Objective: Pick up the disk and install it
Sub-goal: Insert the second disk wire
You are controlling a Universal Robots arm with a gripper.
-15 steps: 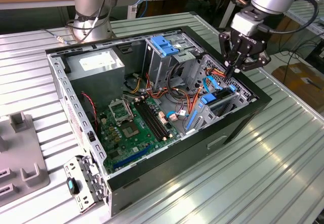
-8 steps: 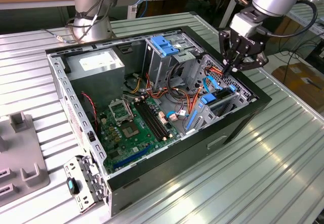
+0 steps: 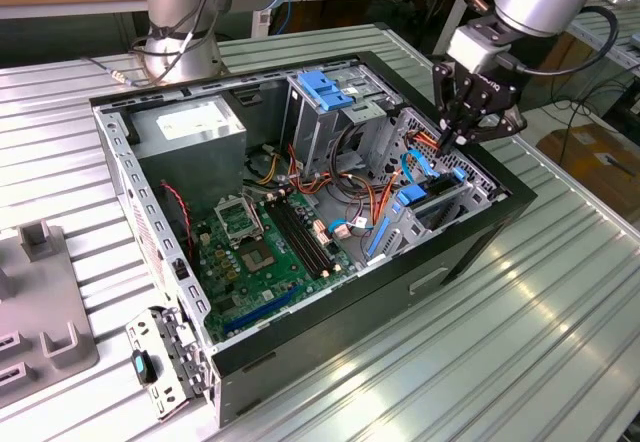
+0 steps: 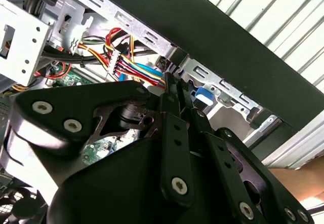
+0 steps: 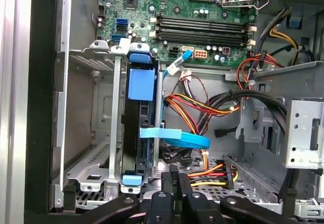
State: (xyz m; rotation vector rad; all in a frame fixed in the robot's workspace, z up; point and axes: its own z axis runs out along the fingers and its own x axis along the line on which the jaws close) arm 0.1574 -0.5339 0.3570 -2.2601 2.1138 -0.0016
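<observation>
Disk (image 5: 139, 133), blue-railed, standing on edge in the drive bay at the computer case's (image 3: 470, 252) corner beneath the gripper (image 3: 462, 132), whose fingers look closed together on nothing; judged rigid, fairly heavy, shock-sensitive, best held by its blue rails rather than the curved blue cable (image 5: 177, 138).

Bright even lighting, glare on table (image 3: 560, 292)

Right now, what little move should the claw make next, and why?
Probably a small sideways shift onto the disk's blue end, to press it home: the disk already stands in its bay, and the shut, empty claw hangs just beside it.
</observation>
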